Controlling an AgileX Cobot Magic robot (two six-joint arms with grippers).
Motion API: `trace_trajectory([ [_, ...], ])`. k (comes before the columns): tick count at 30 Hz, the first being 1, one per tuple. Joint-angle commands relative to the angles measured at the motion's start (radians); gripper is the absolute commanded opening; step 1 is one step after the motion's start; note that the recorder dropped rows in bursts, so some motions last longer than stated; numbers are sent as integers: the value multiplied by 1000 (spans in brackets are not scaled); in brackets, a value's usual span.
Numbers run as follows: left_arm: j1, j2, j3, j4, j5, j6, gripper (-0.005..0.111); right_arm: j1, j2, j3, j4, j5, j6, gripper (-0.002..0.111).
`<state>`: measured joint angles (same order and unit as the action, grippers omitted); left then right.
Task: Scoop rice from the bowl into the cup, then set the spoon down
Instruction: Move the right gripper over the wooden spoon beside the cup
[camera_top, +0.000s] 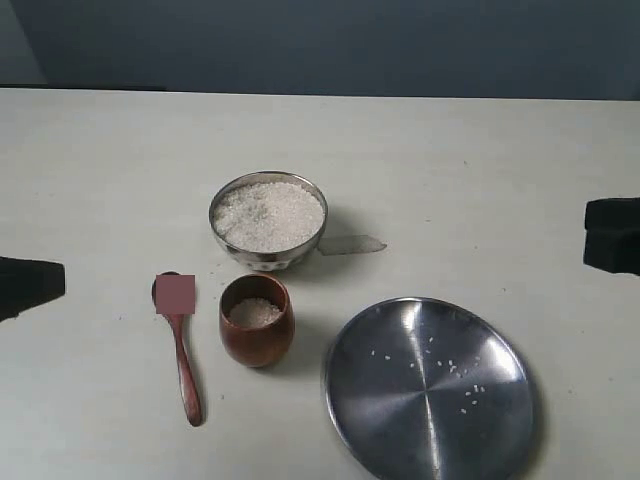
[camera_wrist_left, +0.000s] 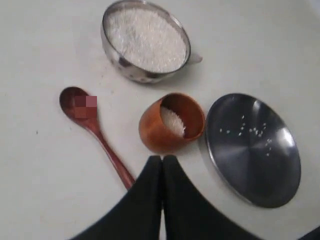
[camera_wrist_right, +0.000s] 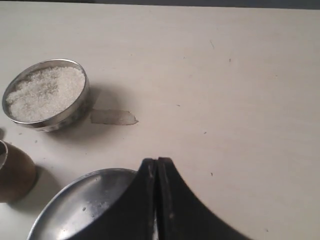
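Note:
The steel bowl (camera_top: 268, 221) (camera_wrist_left: 146, 40) (camera_wrist_right: 46, 95) stands mid-table, heaped with white rice (camera_top: 268, 215). In front of it sits the wooden cup (camera_top: 257, 321) (camera_wrist_left: 172, 123) (camera_wrist_right: 15, 172), with some rice (camera_top: 255, 312) inside. The wooden spoon (camera_top: 180, 345) (camera_wrist_left: 92, 127) lies flat on the table to the cup's left, handle toward the front. My left gripper (camera_top: 30, 285) (camera_wrist_left: 162, 159) hangs shut and empty at the left edge, apart from the spoon. At the right edge my right gripper (camera_top: 612, 235) (camera_wrist_right: 157, 162) is shut and empty too.
A large flat steel plate (camera_top: 430, 390) (camera_wrist_left: 255, 150) (camera_wrist_right: 80, 205) with several loose grains lies at the front right. A small clear strip of tape (camera_top: 352, 244) (camera_wrist_right: 113, 117) lies on the table by the bowl's right side.

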<state>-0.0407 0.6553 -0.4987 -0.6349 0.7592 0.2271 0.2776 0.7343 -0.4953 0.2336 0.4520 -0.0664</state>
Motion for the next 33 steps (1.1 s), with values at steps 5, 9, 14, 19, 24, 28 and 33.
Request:
trace_trajectory([
  [5, -4, 318, -47, 50, -51, 21, 0, 3, 60, -11, 3, 19, -11, 0],
  [9, -4, 374, -47, 32, -151, 19, 0, 3, 110, -11, 14, 33, -28, 0],
  [14, -4, 379, -47, -81, -246, 19, 0, 3, 174, -11, 157, 47, -174, 0],
  [19, -4, 379, -47, -79, -267, 19, 0, 3, 229, -11, 414, 86, -449, 0],
  [24, -4, 381, -47, -37, -263, 19, 0, 3, 269, -15, 566, 114, -621, 0],
  [28, -4, 381, -47, -36, -235, 19, 0, 5, 293, -81, 641, 216, -709, 0],
  [33, -4, 381, -47, -26, -233, 19, 0, 94, 352, -201, 692, 250, -741, 0],
])
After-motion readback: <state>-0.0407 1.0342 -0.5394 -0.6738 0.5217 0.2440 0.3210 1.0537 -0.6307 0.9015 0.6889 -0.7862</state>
